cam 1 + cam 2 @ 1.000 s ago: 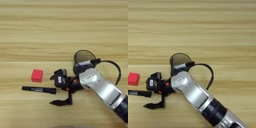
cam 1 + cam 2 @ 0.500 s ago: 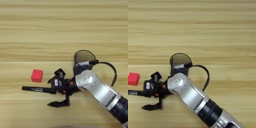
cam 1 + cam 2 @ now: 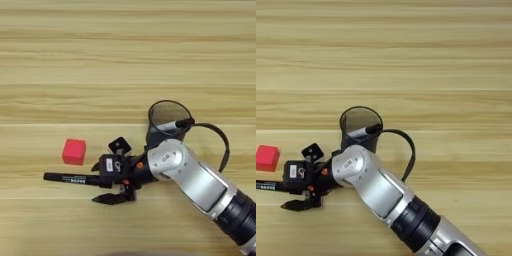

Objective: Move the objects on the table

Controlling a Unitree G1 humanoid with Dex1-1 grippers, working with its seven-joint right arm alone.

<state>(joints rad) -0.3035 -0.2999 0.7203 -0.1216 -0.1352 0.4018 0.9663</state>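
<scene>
The black wire-mesh pen cup point(image 3: 168, 116) stands upright right of centre, and a white marker with a black cap point(image 3: 178, 123) leans inside it. An all-black marker with white print point(image 3: 70, 178) lies flat on the table point(image 3: 125, 60), pointing left. My right gripper point(image 3: 96, 183) is open, low over that marker's right end. One black finger point(image 3: 109, 198) lies on the near side of the marker. The other finger point(image 3: 95, 166) sits on the far side. In the right eye view the gripper point(image 3: 297, 190) is at the left edge.
A small red cube point(image 3: 74, 151) rests just beyond the black marker, left of the gripper. My silver forearm point(image 3: 192, 175) runs from the bottom right past the cup's near side, with a black cable point(image 3: 222, 145) looping beside the cup.
My gripper has moved left along the table and now straddles the black marker's right end. The marker, cube and cup have stayed put.
</scene>
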